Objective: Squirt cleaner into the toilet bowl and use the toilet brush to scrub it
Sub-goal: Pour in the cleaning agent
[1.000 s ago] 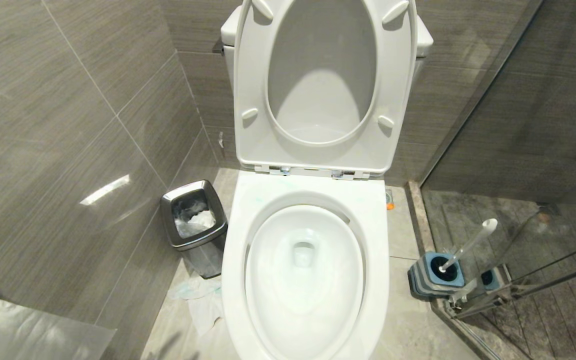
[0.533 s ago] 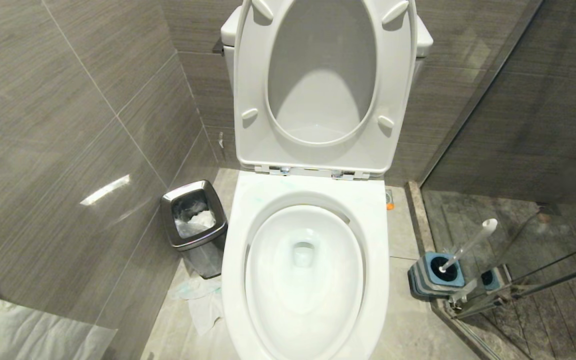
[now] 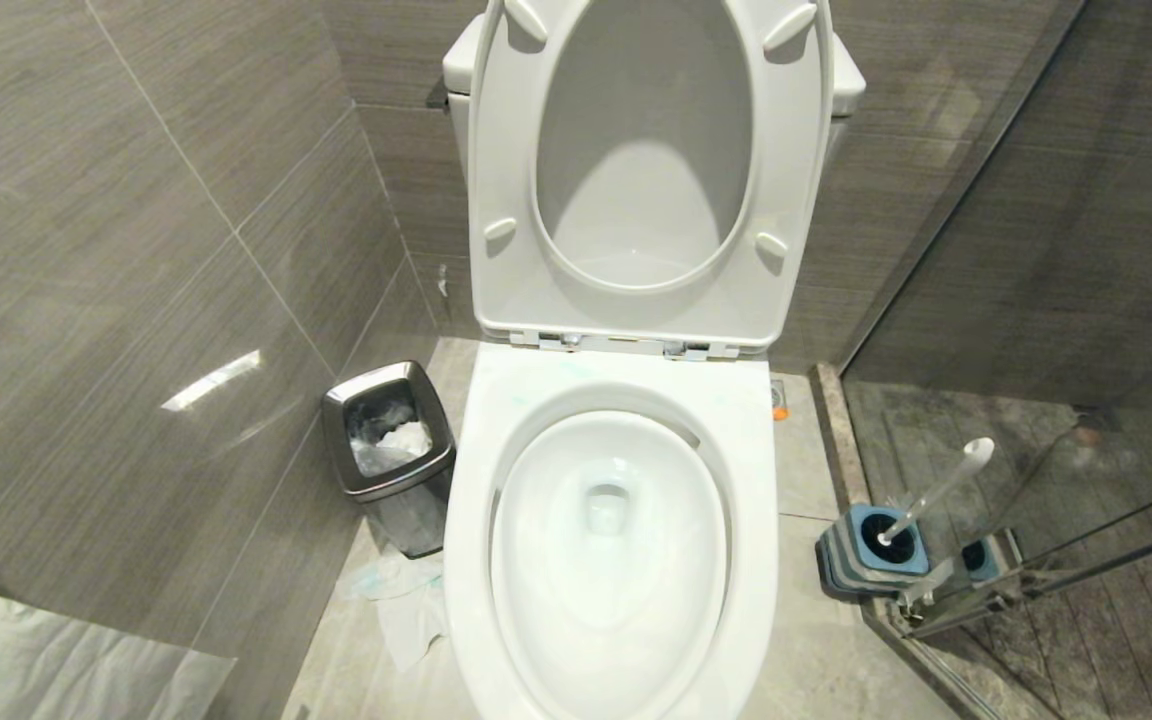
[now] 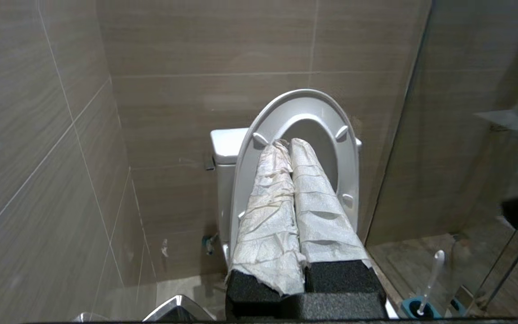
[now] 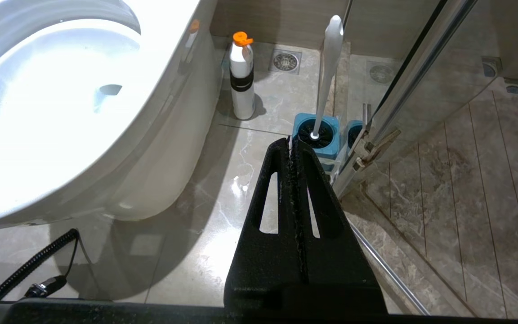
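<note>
- Even, soft overhead light fills the head view; a bright streak of glare lies on the left wall tile (image 3: pixel 211 380).
- In the right wrist view the toilet bowl (image 5: pixel 61 103) is blown out to near-white, and its dark shadow spreads across the glossy floor (image 5: pixel 196 252).
- The left wrist view is dimmer and warmer, soft towards its edges.

Left gripper (image 4: pixel 289 143): fingers (image 4: pixel 270 202) wrapped in crinkled white paper, pressed together side by side, nothing between, raised and pointing level. Right gripper (image 5: pixel 291 143): bare black fingers (image 5: pixel 272 202) closed flat against each other, empty, angled down, low. Neither arm visible in head view.
</note>
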You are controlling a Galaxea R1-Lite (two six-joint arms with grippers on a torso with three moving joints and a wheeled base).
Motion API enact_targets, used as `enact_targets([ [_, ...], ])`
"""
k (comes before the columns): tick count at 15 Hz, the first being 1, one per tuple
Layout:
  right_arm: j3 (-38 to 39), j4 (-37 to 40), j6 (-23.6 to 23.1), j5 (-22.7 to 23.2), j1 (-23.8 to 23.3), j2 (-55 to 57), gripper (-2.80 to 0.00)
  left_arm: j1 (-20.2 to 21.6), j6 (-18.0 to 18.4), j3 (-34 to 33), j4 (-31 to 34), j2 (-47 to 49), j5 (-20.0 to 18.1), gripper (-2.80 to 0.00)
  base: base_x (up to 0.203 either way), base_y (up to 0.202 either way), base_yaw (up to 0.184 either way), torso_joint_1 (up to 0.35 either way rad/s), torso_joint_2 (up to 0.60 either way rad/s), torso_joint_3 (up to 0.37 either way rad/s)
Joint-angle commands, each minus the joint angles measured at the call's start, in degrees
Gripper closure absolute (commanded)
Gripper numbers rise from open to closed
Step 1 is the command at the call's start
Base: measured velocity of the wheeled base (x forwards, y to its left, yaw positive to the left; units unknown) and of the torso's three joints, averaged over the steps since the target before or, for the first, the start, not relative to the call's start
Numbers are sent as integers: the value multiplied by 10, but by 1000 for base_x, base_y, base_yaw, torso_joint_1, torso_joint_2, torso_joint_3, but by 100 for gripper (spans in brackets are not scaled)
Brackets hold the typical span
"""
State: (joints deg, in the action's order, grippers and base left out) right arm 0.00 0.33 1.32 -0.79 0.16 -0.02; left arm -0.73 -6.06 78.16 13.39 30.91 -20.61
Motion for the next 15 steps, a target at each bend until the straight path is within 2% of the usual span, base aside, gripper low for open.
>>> enact_targets([
  [1,1,0,0,0,0,0,0,-1,0,-21,5,-60,-3,0,0,0,0,0,0,0],
  [6,1,0,0,0,0,0,0,10,-5,-94,7,-147,-6,0,0,0,0,0,0,0],
  [13,1,0,0,0,0,0,0,14,-2,-263,4,-263,-3,0,0,0,0,0,0,0],
  [15,1,0,0,0,0,0,0,13,0,-292,3,-290,-2,0,0,0,0,0,0,0],
])
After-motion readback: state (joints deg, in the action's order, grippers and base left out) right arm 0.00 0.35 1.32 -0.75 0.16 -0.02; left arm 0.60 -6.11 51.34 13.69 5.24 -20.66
